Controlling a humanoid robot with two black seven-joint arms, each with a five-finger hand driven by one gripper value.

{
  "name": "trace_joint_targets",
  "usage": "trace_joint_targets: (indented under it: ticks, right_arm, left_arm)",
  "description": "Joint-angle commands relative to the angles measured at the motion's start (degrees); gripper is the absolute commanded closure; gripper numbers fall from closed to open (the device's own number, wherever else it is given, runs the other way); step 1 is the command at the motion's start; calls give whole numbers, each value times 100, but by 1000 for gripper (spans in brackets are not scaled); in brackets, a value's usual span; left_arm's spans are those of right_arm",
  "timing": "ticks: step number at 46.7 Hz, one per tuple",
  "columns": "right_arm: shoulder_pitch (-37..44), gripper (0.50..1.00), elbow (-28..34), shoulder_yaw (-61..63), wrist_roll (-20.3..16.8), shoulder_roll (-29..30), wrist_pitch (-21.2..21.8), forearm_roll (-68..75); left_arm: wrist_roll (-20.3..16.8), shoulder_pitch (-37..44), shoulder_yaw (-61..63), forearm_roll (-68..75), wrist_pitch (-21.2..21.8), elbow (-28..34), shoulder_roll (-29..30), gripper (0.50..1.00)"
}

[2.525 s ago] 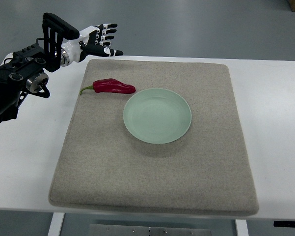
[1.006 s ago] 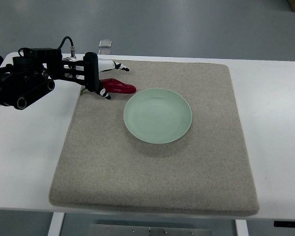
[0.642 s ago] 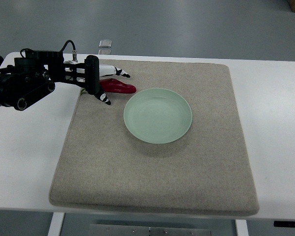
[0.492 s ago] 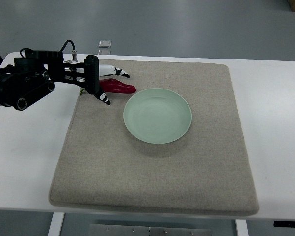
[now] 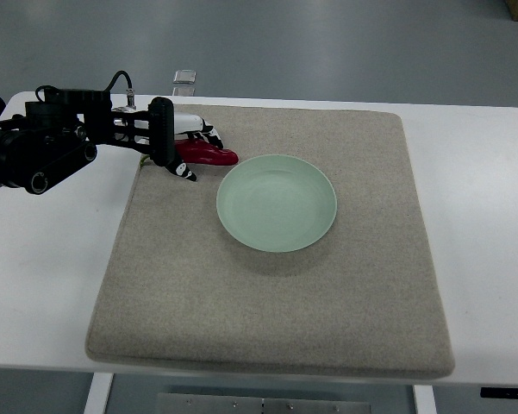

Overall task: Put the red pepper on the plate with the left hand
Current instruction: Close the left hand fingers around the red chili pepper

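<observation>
- The black-framed left hand with white, black-tipped fingers sits low over the stem end of the glossy red pepper. Half a second ago those fingers reached out flat past the pepper; now they have curled in over it, so the grasp looks to be closing. Whether it is firm yet I cannot tell.
- The pepper has not shifted; it lies on the grey felt mat, just beside the left rim of the plate and not on it.
- The round pale green plate sits mid-mat with nothing in it, so lifting and carrying remain.
- The short path from pepper to plate looks unobstructed.
- The white table borders the mat; no right hand shows.
</observation>
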Motion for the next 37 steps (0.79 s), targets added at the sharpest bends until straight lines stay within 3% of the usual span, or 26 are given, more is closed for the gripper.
trace_joint_targets:
  ticks: [1,5,13,16,26,37]
  right_arm:
    - [8,572,-1,0,0,0,0,0]
    - [0,572,8,0,0,0,0,0]
    - [0,572,-1,0,0,0,0,0]
    - [0,570,-1,0,0,0,0,0]
    - [8,570,-1,0,0,0,0,0]
    - [8,572,-1,0,0,0,0,0]
  left_arm:
    - [9,-4,0,1,23,3,-5,791]
    - [18,-4,0,1,32,3,-5,812]
    - [18,-4,0,18,32,3,-5,949]
    - [18,-12,0,27,41,-6,-5,969]
    - [27,-12,0,36,41,3,-5,1000]
    - [35,-39,-9,36,41,3,-5,1000]
